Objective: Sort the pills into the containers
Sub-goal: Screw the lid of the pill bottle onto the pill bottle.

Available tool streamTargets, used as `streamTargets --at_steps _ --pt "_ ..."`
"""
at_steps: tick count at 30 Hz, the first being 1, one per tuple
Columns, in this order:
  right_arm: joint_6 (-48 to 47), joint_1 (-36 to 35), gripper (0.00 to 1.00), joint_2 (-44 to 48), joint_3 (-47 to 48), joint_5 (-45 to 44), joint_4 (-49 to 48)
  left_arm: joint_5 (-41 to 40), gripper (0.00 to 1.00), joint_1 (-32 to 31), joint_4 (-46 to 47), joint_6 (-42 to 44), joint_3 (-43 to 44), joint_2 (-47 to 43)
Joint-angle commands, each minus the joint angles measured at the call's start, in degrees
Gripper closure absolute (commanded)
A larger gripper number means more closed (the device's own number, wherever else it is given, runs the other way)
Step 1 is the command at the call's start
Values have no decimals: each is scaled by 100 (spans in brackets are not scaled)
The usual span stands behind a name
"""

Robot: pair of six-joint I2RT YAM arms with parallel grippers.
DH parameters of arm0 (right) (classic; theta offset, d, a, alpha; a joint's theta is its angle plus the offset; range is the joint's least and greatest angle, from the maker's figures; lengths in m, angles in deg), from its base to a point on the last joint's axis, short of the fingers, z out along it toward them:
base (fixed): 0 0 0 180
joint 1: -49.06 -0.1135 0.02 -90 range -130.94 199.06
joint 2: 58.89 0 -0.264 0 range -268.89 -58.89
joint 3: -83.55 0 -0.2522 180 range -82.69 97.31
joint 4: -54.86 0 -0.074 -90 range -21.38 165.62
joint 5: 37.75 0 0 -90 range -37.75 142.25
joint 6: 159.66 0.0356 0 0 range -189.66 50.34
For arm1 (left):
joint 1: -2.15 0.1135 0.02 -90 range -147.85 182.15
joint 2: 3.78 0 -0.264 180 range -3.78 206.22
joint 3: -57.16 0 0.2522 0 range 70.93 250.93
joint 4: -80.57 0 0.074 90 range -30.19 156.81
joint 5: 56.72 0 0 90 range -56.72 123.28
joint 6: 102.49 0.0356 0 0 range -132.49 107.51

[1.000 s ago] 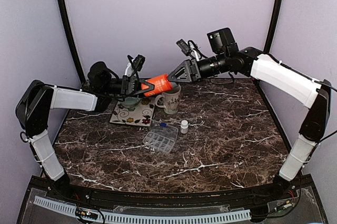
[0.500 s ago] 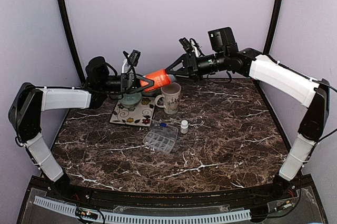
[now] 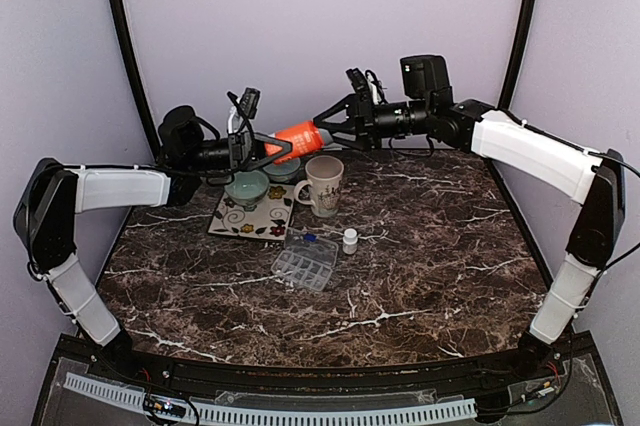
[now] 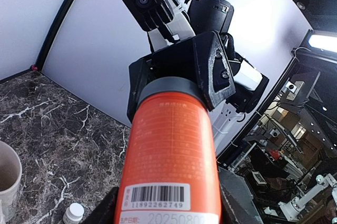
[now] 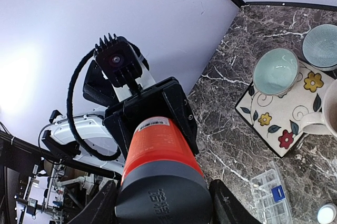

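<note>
An orange bottle (image 3: 298, 135) with a dark grey cap is held level in the air between both arms, above the back of the table. My left gripper (image 3: 272, 143) is shut on its base end; the bottle fills the left wrist view (image 4: 174, 155). My right gripper (image 3: 325, 133) is shut on the grey cap (image 5: 163, 195). A clear compartment box (image 3: 303, 262) lies on the marble table (image 3: 420, 266), with something blue in one cell (image 5: 277, 192). A small white bottle (image 3: 350, 240) stands beside it.
A floral mat (image 3: 245, 218) at the back left carries a pale green bowl (image 3: 246, 187) and a second bowl (image 5: 321, 46). A cream mug (image 3: 323, 186) stands right of the mat, under the held bottle. Black frame posts (image 3: 128, 56) stand at the back corners.
Both arms have raised the orange bottle up and a little back. The things on the table have not moved.
</note>
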Motion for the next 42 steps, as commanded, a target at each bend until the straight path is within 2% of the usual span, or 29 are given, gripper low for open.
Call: streamTargets --at_steps 1,10,16,21,29,33,36,42 --pt "526 -281 90 -230 -271 261 -370 -490 96 -254 945 88 94 -523" --pt "794 -281 90 -338 -121 340 -355 -1030 95 -298 793 427 -171 -763" --pt "565 -290 91 -281 -158 349 -458 -898 95 -316 907 138 -69 -632" --pt "224 -297 90 -98 -384 401 -728 -498 95 -315 1361 -646 104 -317" --pt "-895 -299 90 133 -333 359 -358 -21 95 -317 2163 -1972 409 136" --pt "-1278 -299 89 203 -324 356 -269 115 95 -312 2911 -2845 568 404" --pt "-1464 -299 89 227 -339 381 -282 84 95 -316 3375 -3414 637 539" --pt "-1871 -314 89 297 -436 262 -337 -54 95 -317 3768 -3928 721 659"
